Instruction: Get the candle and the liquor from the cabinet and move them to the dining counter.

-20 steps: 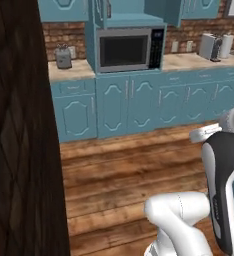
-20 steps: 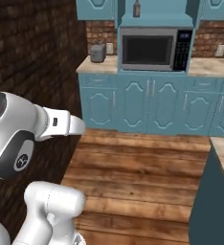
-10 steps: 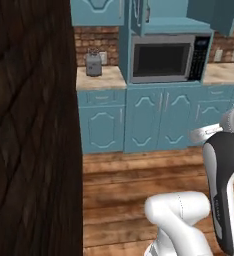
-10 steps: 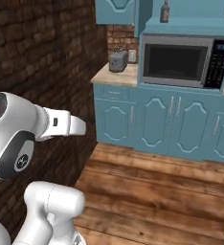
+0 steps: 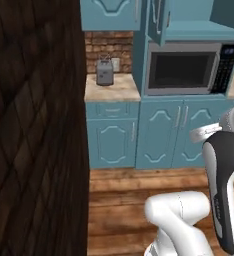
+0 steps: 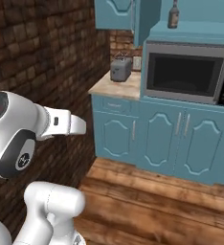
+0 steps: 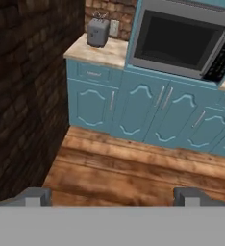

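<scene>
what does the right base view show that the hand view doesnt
The right base view alone shows the liquor, a dark bottle standing on the shelf above the microwave, and the upper cabinet door beside it. The hand view alone shows the open gripper, its two fingers wide apart with nothing between them, pointing at the wooden floor. Both share the toaster on the small marble counter, the microwave, the lower teal doors and the brick wall.
</scene>
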